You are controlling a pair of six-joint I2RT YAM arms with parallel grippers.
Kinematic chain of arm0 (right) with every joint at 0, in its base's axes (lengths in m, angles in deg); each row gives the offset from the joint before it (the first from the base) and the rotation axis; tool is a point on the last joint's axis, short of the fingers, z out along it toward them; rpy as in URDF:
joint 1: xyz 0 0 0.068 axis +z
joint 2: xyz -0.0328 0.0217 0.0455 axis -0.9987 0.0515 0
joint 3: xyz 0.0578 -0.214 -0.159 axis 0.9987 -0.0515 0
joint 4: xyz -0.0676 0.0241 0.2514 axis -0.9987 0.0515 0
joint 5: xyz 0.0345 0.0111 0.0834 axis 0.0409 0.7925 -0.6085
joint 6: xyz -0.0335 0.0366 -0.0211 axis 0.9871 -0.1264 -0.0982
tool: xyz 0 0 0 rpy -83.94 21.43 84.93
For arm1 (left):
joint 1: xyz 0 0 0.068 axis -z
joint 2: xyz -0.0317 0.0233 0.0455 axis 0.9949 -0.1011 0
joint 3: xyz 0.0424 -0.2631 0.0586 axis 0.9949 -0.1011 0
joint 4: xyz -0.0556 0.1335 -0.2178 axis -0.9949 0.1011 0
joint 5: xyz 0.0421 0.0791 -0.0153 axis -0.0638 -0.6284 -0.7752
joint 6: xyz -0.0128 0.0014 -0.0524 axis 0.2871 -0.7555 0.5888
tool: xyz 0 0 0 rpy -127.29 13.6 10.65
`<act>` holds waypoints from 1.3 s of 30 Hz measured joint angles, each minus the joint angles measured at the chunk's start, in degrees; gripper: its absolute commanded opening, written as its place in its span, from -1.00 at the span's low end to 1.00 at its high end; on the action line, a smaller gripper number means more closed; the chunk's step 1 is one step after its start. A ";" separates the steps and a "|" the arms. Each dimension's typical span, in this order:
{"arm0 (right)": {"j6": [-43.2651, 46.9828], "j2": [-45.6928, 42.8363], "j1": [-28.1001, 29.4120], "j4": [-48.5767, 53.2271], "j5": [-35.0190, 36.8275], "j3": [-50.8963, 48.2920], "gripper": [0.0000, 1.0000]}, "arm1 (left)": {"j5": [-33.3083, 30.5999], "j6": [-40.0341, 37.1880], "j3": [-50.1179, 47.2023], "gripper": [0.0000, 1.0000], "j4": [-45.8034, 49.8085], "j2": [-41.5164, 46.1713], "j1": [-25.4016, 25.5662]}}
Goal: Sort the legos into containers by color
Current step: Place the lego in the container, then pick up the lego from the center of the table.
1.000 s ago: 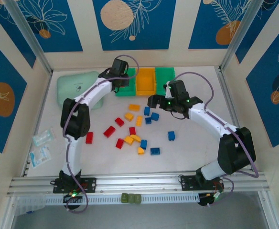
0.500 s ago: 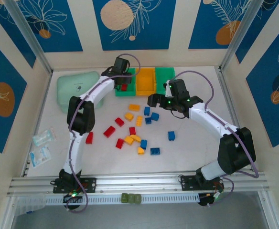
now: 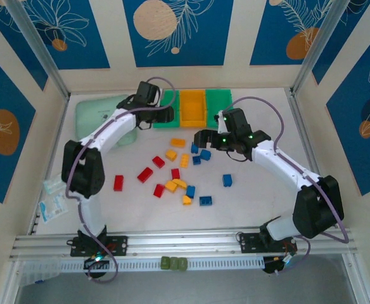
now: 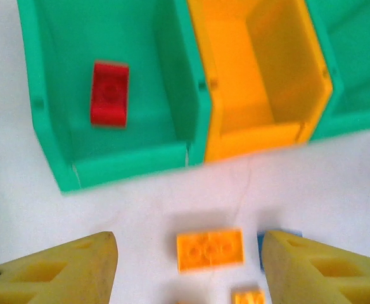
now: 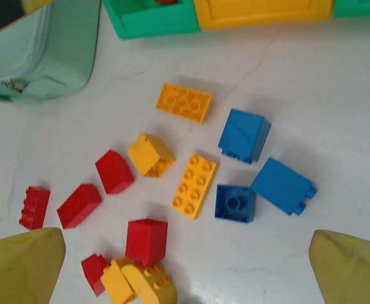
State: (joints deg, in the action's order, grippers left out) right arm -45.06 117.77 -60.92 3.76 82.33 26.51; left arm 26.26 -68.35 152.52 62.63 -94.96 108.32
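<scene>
Left fingers (image 4: 64,266) are apart with nothing between them, hanging just near of the bins. Right fingers (image 5: 20,266) are wide apart and empty, over the brick scatter mid-desk.

Status: one red brick (image 4: 109,93) lies flat in the left green bin (image 4: 128,168). The orange bin (image 4: 255,136) shows nothing inside; the right green bin (image 4: 356,117) is only partly in frame, can't tell. The other legos lie loose on the desk (image 5: 337,114), so I'd call this early in the sort: one drop done, next pick pending.

Next move, my read:
- Left: an orange flat brick (image 4: 210,248) sits right below its fingers, near of the bins. Easy target; it goes in the orange bin.
- Right: several candidates below it. Blue block (image 5: 244,134), blue brick (image 5: 282,185) and blue square (image 5: 234,203) are bunched to the right. Can't tell which one it lines up on. Presumably blue goes to the right green bin.

In the way:
- The long orange brick (image 5: 194,185) sits just beside the blue square, so a finger may nudge it.
- A red block (image 5: 146,240) is in the near pile against orange pieces; it needs a clean vertical approach.
- Lone reds (image 5: 78,205) to the left are well apart, so simpler grabs.
- The mint box (image 5: 52,57) sits just left of the bins, close to the left arm's swing.
- Both arms work the middle, so watch for a clash over the far orange brick.
</scene>
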 measured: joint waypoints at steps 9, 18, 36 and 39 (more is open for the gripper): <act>-2.25 -0.33 5.38 0.66 -1.22 -3.96 0.98 | 1.62 3.85 -19.89 0.34 0.61 8.39 0.15; -4.22 -0.04 7.26 -0.28 -1.22 -5.31 0.98 | 1.55 6.93 -24.57 0.38 2.43 8.92 1.46; -4.33 0.48 7.26 -1.14 -0.94 -5.62 0.98 | -0.61 8.59 -21.90 0.27 2.32 0.74 4.07; -4.31 0.48 7.26 -1.11 -0.92 -5.62 0.98 | -0.63 8.61 -21.18 0.23 2.16 -0.42 4.22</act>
State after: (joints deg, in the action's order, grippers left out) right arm -49.37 118.25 -53.66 2.65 81.42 20.89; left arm 25.63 -59.74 131.34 64.80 -95.38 112.54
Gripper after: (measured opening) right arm 0.991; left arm 0.625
